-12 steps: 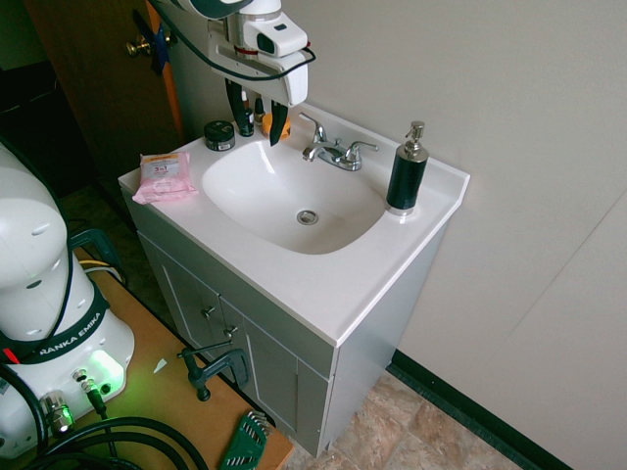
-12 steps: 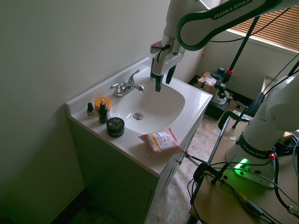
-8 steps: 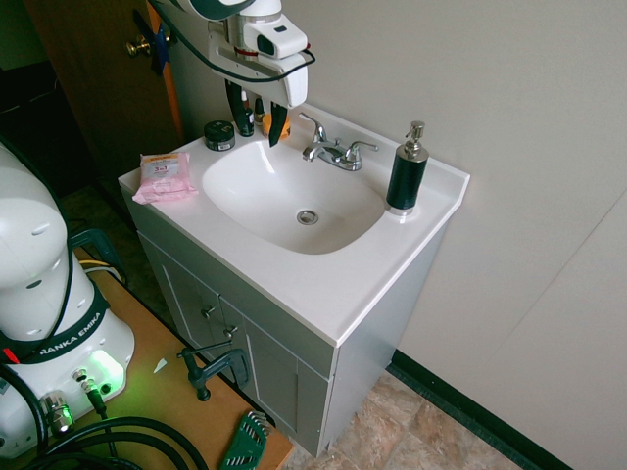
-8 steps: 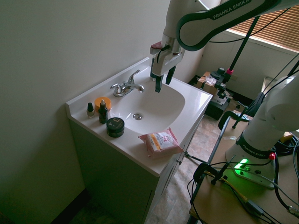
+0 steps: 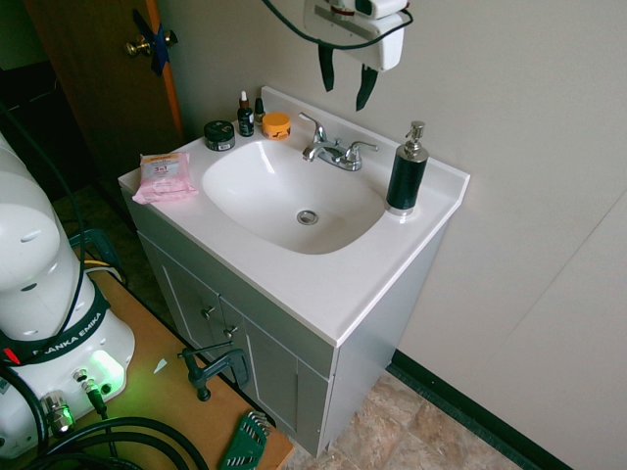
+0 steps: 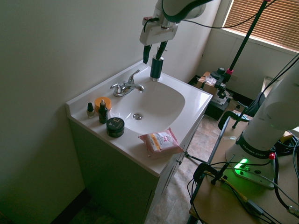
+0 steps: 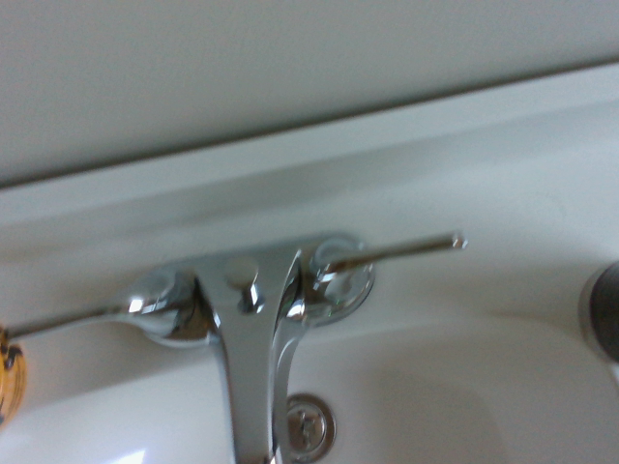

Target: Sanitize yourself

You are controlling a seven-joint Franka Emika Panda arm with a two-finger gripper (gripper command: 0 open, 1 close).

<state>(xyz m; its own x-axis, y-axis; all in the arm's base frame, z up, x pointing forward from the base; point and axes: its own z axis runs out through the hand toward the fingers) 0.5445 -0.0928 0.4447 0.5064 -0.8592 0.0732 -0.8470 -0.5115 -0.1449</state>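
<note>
One gripper [image 5: 344, 86], ours, hangs high above the back of the sink [image 5: 245, 201], over the faucet [image 5: 333, 152], its two dark fingers spread apart with nothing between them. One pump bottle [image 5: 406, 174], dark with a silver top, stands on the counter corner beside the faucet; we judge it the sanitizer source, and it is not yet touched, so the task looks barely begun: the pump remains to be pressed and the fluid caught. The wrist view shows the faucet [image 7: 253, 319] from above, the drain [image 7: 308, 423] beneath its spout. Also listed: one pink wipes packet [image 5: 163, 176] at the front counter edge, one dark round jar [image 5: 218, 134], two small dropper bottles [image 5: 246, 115], one orange tin [image 5: 277, 124] (all well apart from the pump). Obstacle noted: only the faucet handles near the gripper's path toward the pump.
</note>
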